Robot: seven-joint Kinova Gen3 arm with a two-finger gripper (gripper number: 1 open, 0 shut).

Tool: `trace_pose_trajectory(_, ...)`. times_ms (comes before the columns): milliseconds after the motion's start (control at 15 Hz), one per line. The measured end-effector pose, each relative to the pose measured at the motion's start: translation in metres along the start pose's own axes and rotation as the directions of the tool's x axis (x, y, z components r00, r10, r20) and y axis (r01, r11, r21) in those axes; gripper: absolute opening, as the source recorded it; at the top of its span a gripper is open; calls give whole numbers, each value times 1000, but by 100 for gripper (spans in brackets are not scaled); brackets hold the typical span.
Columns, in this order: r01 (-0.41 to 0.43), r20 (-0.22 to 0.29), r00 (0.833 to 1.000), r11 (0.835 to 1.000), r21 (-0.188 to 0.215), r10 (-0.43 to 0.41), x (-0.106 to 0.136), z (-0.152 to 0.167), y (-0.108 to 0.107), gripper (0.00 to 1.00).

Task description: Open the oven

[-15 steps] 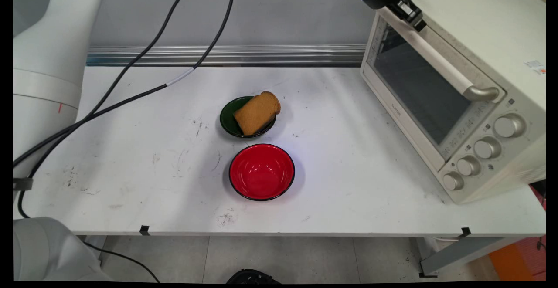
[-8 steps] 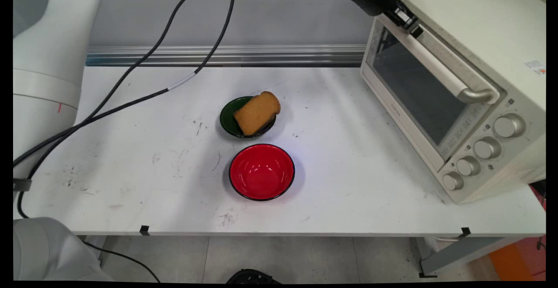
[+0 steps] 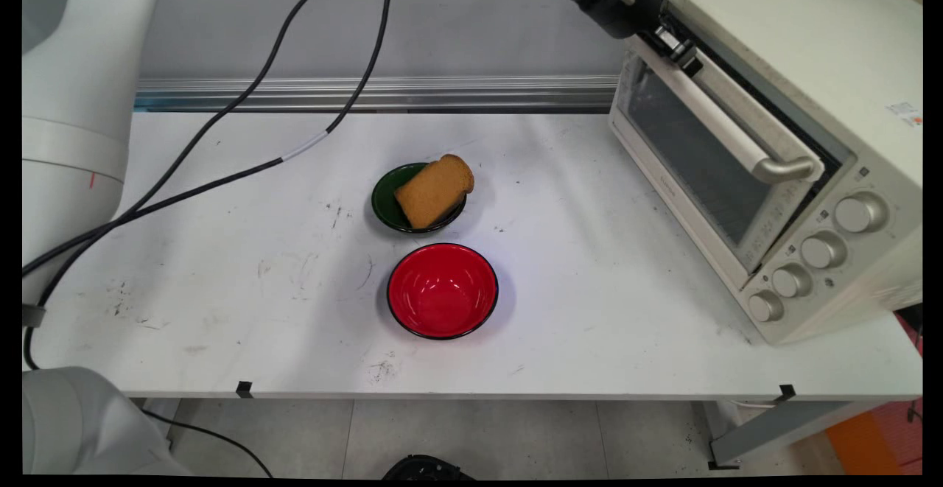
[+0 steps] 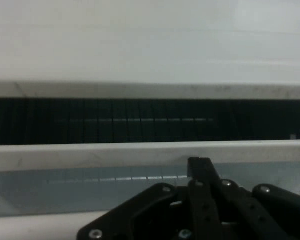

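Black gripper at the top edge of a cream oven door.
The door is seen tilted ajar, a dark gap showing along its top. The handle runs long-axis from the gripper toward the knobs. Jaw state cannot be told. Bread is seen in a green bowl, well apart; a red bowl stands just beside.

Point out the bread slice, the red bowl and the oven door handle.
bread slice (image 3: 433, 191), main view, middle of its top face
red bowl (image 3: 442, 289), main view, inner bottom
oven door handle (image 3: 726, 130), main view, middle of the bar
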Motion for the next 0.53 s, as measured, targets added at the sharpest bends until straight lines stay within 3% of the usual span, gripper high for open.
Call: trace_pose_trajectory(533,6,43,999,1000,-5,-6,-24,-12,3,0)
